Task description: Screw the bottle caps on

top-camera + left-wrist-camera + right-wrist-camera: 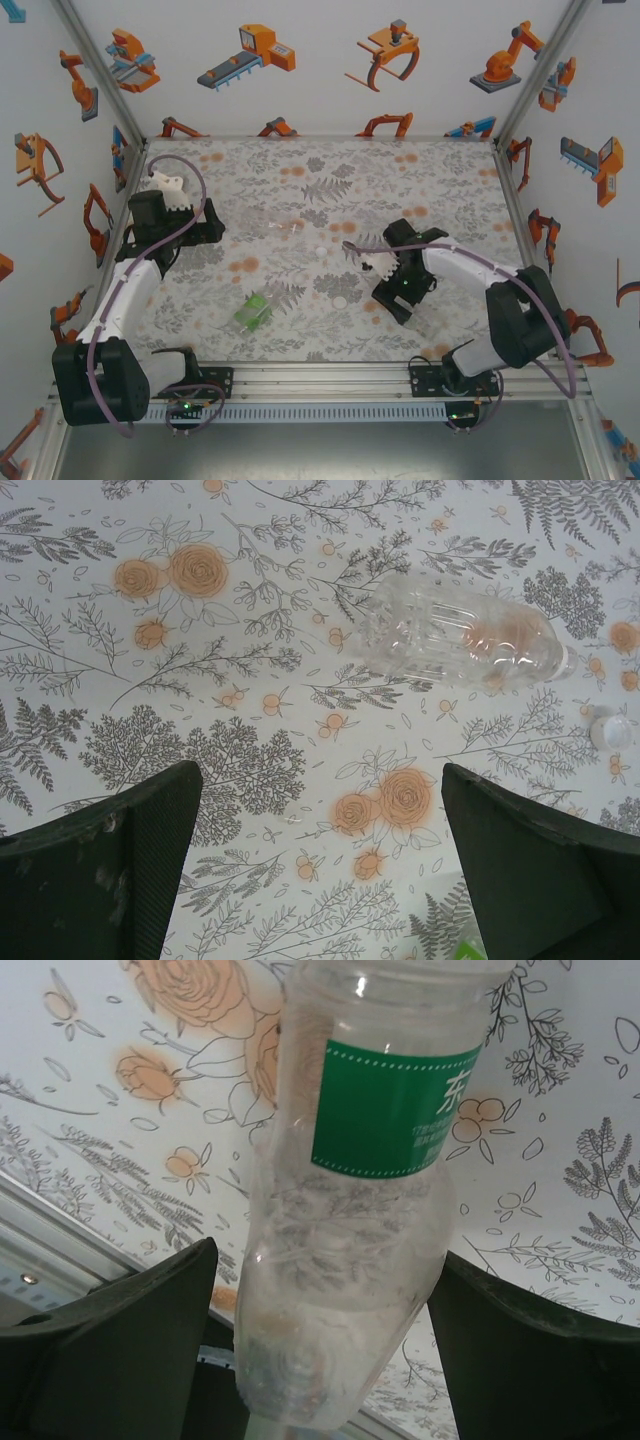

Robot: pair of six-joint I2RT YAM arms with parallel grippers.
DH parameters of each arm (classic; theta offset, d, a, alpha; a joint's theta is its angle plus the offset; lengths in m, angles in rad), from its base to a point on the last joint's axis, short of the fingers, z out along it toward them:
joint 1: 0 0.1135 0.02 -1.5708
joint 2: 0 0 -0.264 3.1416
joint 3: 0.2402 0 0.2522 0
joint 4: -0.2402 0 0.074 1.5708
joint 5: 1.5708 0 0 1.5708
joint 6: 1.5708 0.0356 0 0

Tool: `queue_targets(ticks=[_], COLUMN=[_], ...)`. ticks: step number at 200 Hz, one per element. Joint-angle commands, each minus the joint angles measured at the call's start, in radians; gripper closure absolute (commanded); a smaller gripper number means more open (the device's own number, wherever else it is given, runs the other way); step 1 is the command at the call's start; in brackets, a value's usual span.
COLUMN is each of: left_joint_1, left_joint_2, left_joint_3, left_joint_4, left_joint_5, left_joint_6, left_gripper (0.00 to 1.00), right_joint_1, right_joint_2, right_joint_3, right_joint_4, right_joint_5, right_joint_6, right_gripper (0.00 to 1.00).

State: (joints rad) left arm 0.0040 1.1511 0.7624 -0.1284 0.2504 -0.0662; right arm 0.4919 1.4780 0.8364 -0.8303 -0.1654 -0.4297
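A clear bottle [350, 1210] with a green label lies between the fingers of my right gripper [325, 1260]. The right finger is about touching it and a narrow gap shows at the left finger, so the gripper is open around it [408, 305]. This bottle [422, 322] lies near the table's front right. My left gripper [320, 780] hangs wide open over bare cloth at the left [215, 225]. Ahead of it a second clear bottle [460, 635] lies on its side [275, 225], with a white cap [610, 730] just beyond its neck. Two white caps [320, 252] [340, 298] rest mid-table. The green bottle [253, 312] lies front left.
The floral cloth [330, 180] covers the table, and its orange flower prints resemble small objects. A metal rail [320, 380] runs along the near edge, close below the right gripper. Printed walls close in the left, back and right sides.
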Motion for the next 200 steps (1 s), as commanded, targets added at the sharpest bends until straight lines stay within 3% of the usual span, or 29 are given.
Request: queue_targets(ticks=[1, 63, 126, 159, 200], left_joint_1=[-0.005, -0.03, -0.071, -0.082, -0.123], left_joint_2=[-0.019, -0.016, -0.086, -0.109, -0.117], left_joint_3=[0.002, 0.009, 0.002, 0.061, 0.109], left_joint_4=[-0.008, -0.026, -0.02, -0.064, 0.072], left_joint_5=[0.003, 0.033, 0.079, 0.196, 0.445], left_joint_6=[0.002, 0.015, 0.011, -0.015, -0.144], left_gripper=[0.03, 0.03, 0.03, 0.03, 0.01], right_joint_1=[0.009, 0.008, 0.008, 0.008, 0.014], right_joint_2=[0.027, 0.074, -0.022, -0.096, -0.156], right_joint_3=[-0.015, -0.018, 0.055, 0.163, 0.285], right_joint_4=[0.034, 0.039, 0.005, 0.043, 0.195], right_joint_5=[0.024, 0.012, -0.012, -0.106, -0.234], right_joint_6=[0.022, 0.037, 0.077, 0.194, 0.376], right_gripper=[0.27, 0.41, 0.5, 0.51, 0.53])
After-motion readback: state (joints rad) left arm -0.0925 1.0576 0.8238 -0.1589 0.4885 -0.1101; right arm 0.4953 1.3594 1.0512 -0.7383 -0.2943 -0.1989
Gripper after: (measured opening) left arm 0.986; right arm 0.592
